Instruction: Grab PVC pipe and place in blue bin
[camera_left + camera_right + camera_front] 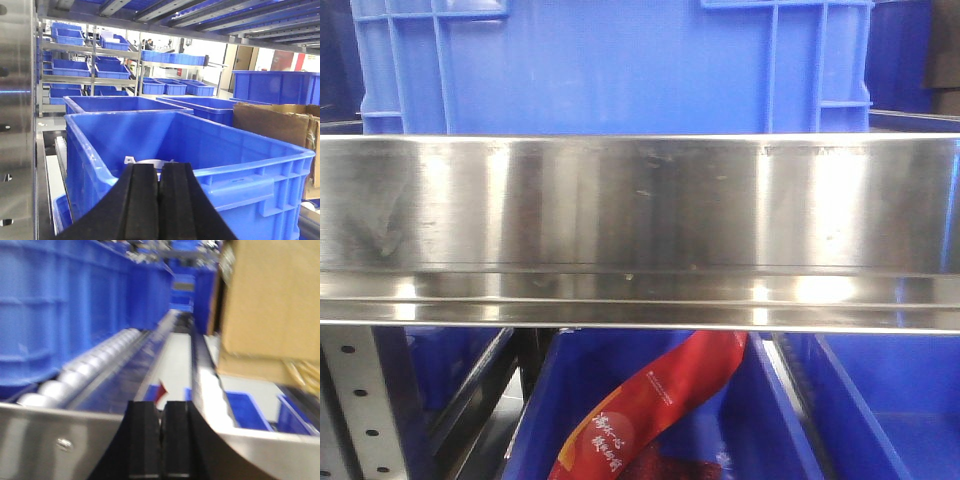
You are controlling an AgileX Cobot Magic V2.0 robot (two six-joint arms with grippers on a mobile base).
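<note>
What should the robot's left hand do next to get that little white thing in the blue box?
Probably open the left gripper first. Its two black fingers are pressed together with nothing between them, and the PVC pipe lies just beyond, inside the blue bin, partly hidden behind the fingers. A shut gripper cannot take hold of it. The right gripper is shut too and faces the rollers, not the pipe.

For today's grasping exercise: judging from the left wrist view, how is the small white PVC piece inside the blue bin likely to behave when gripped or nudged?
The PVC piece looks like thin moulded plastic, so probably stiff and light. Its curved shape may rock or slide on the smooth floor of the blue bin. Most of it is hidden behind the left gripper, so this is tentative.
</note>
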